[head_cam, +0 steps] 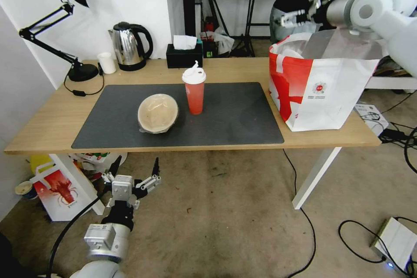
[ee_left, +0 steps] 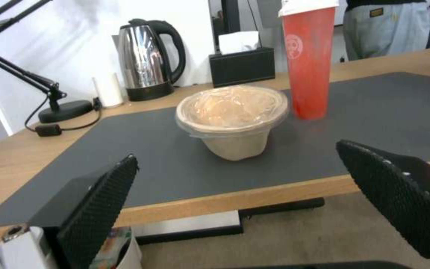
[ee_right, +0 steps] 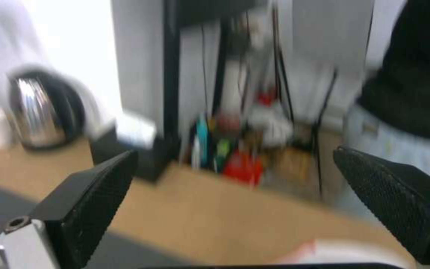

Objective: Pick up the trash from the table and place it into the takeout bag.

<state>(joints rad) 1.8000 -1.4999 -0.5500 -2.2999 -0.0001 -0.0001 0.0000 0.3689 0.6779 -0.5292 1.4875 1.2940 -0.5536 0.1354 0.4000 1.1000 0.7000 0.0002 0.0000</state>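
R pincer (head_cam: 290, 19) hovering above takeout bag (head_cam: 321, 91), fingers apart, empty. L pincer (head_cam: 135, 169) waiting in front of desk (head_cam: 52, 126) edge, spread wide; beige bowl (head_cam: 158, 113) & red cup (head_cam: 194, 92) sitting ahead of it.

The long light-wood surface (head_cam: 52, 126) carries a dark grey rectangular mat (head_cam: 234, 117), a black desk lamp (head_cam: 82, 71), a steel kettle (head_cam: 129, 47), a black tissue box (head_cam: 183, 55) and a boxy white-and-red takeout bag (head_cam: 319, 91).
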